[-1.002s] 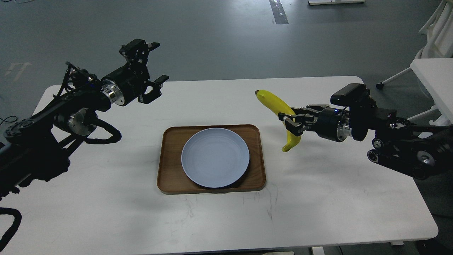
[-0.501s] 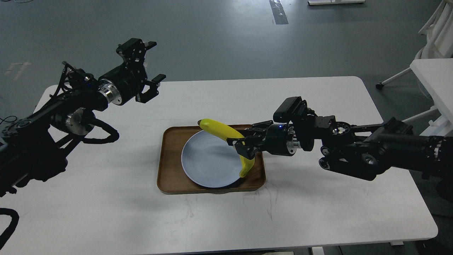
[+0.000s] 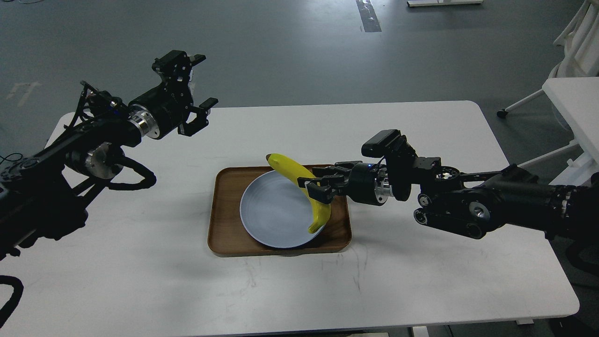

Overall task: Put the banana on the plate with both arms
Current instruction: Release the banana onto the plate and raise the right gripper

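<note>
Banana [image 3: 299, 180] is pinched mid-length by the right hand [image 3: 319, 187], fingers closed on either side of the fruit. It sits over the right part of the plate [image 3: 273, 213], curved, with the dark stem end up toward the plate's far rim and the lower tip down near the plate's near-right edge; cannot tell whether that tip touches the plate surface or hangs just above it. Plate is round, pale blue-grey, and rests inside a rectangular brown wooden tray [image 3: 224, 210] near the middle of the white worktop [image 3: 421, 281]. Right arm [image 3: 468, 201] comes in from the right edge, stretched low across the worktop toward the tray, a small black box mounted above its wrist. Left hand [image 3: 202, 80] is well apart from the tray, raised over the far-left part of the worktop, fingers spread wide, gripping nothing. Left arm [image 3: 93, 140] runs back down to the left edge, black cables looping beside it. Grey floor lies beyond the worktop.
</note>
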### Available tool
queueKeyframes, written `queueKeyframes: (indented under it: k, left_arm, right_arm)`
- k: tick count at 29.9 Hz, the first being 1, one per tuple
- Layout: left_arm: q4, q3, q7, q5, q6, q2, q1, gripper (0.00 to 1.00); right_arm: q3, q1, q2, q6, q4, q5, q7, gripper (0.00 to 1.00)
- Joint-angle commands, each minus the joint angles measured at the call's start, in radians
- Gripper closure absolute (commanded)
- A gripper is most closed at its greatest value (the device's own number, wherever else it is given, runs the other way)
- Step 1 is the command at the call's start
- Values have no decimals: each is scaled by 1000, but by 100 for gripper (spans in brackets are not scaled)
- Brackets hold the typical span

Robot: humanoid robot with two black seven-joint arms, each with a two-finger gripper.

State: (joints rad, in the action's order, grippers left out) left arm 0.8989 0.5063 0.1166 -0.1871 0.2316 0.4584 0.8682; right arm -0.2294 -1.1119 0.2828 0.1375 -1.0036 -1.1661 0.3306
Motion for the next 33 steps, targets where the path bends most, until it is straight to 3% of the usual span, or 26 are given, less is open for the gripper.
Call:
queueKeyframes:
  k: [1, 7, 13, 17, 23, 33]
  left_arm:
    - [2, 0, -2, 0, 0, 6, 0, 2]
    - [3, 0, -2, 0, -3, 10, -5, 2]
    - [6, 12, -2, 1, 0, 8, -5, 2]
    - [6, 15, 0, 12, 6, 8, -18, 2]
    - [6, 57, 3, 17, 6, -12, -55, 2]
    - [6, 90, 3, 17, 8, -21, -89, 2]
  right_arm:
    - [42, -2, 9, -1, -3, 109, -1, 0]
    - [56, -14, 35, -1, -12, 132, -1, 0]
    - [246, 3, 108, -7, -13, 178, -4, 0]
    - [395, 15, 142, -99, -38, 539, -21, 0]
    - [450, 47, 205, -208, -55, 1018, -25, 0]
    - [472, 101, 203, -256, -47, 1143, -74, 0]
